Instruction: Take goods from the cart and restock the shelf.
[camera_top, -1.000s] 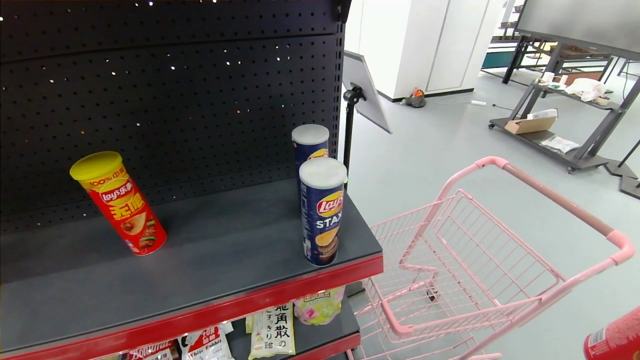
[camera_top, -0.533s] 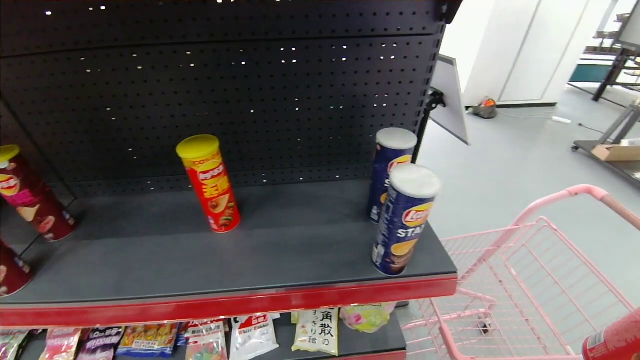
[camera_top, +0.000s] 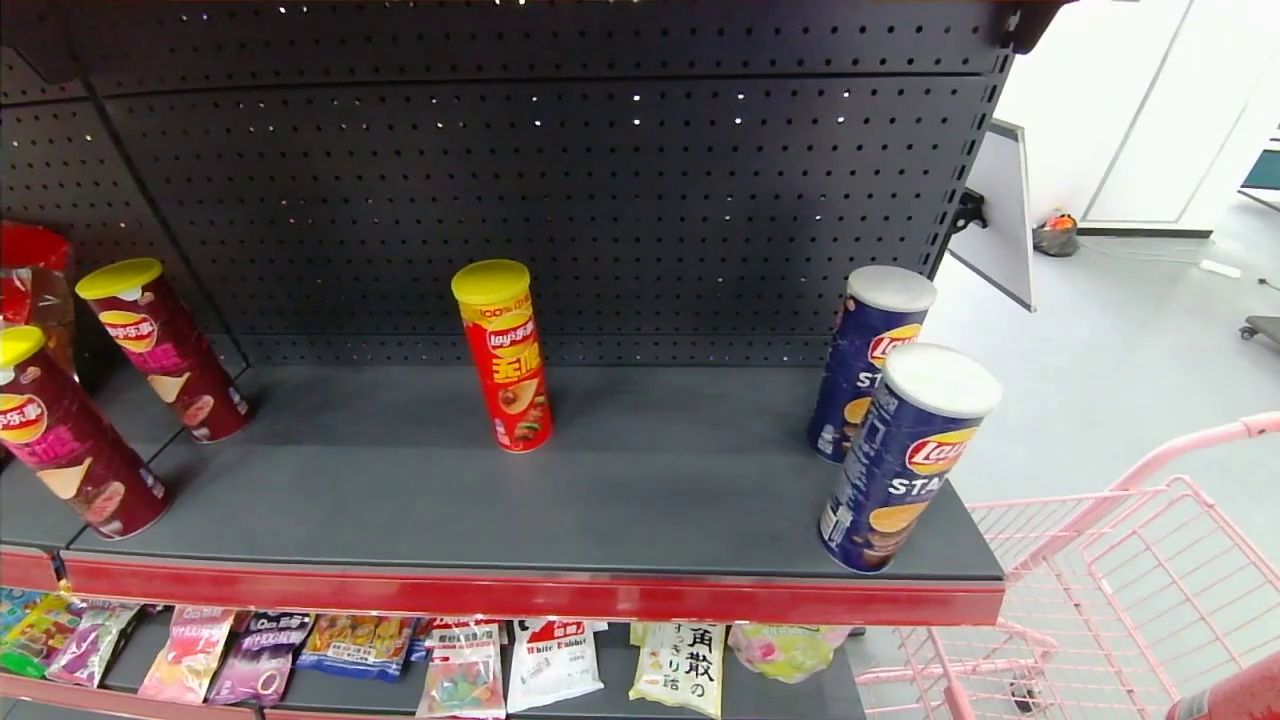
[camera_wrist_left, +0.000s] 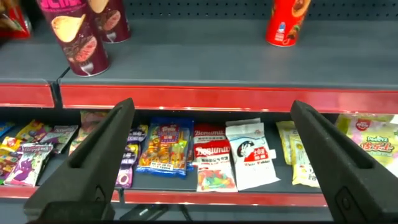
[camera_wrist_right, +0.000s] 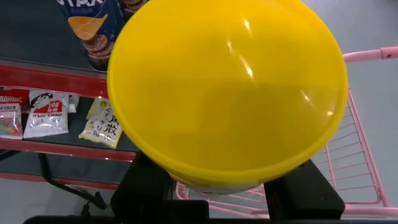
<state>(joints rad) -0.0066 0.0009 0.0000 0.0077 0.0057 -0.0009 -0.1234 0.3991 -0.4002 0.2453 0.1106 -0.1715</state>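
A red chip can with a yellow lid (camera_wrist_right: 227, 87) is held in my right gripper (camera_wrist_right: 225, 190), which is shut on it beside the pink cart (camera_top: 1150, 520). The can's red body (camera_top: 1228, 700) peeks in at the lower right of the head view. The dark shelf board (camera_top: 650, 500) with a red front edge carries another red can (camera_top: 505, 355) in the middle. Two blue cans (camera_top: 905, 455) stand at its right end. My left gripper (camera_wrist_left: 211, 107) is open and holds nothing, level with the shelf's red edge (camera_wrist_left: 205, 98).
Maroon chip cans (camera_top: 160, 345) stand at the shelf's left end. Snack bags (camera_top: 555, 660) lie on the lower shelf. A black pegboard (camera_top: 600, 200) backs the shelf. Bare board lies on either side of the middle red can.
The head camera has swung left, bringing the shelf's left end and maroon cans into view. The cans on the shelf have not moved. The held can stays at the lower right.
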